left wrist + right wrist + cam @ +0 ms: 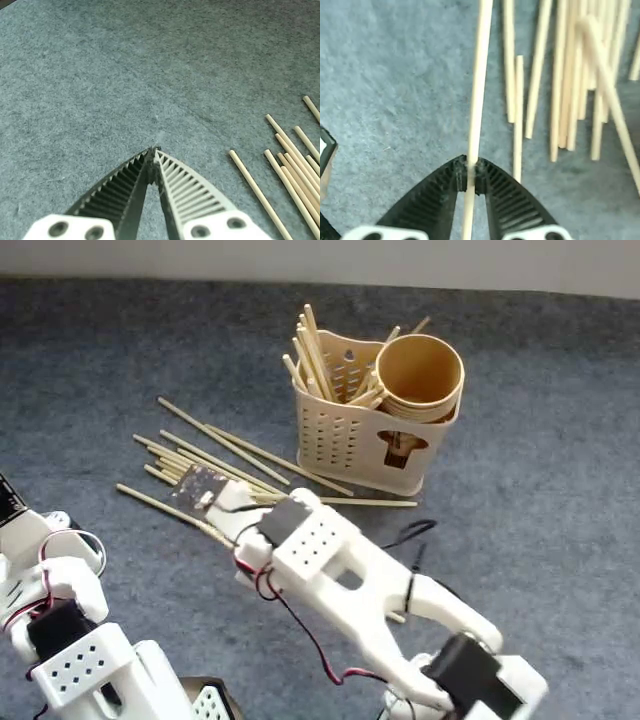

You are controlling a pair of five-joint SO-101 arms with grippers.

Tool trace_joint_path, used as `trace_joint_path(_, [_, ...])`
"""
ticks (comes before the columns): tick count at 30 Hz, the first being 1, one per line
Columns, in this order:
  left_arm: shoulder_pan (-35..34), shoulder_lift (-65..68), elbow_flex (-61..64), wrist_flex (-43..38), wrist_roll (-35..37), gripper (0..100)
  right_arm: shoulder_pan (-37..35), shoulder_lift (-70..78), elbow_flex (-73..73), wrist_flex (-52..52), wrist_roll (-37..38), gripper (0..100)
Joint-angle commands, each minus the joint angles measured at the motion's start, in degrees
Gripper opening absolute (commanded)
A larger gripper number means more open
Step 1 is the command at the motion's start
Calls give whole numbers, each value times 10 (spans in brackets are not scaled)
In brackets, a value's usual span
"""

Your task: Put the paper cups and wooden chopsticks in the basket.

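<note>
The right pincer grips 1 chopstick beside loose chopsticks; the left pincer is clenched, empty. The high view shows the basket holding a cup.

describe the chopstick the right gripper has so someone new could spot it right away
Start at the cream basket, then go to the loose chopsticks fanned on the grey carpet beside it. The held chopstick lies at the pile's outer edge, farthest from the basket, apart from the rest. It alone is pinched by the right gripper.
</note>
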Motion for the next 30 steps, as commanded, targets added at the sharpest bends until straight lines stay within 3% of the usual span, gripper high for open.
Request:
trace_joint_path(1, [15,-7,-4,-11,1,11,33,-124,22,0,-6,4])
trace_joint_path(16, [15,-7,-3,-11,1,11,61,-376,30,-9,-6,4])
trace_joint_path(30, [15,-7,-3,-11,1,11,173,-492,32,-291,-6,4])
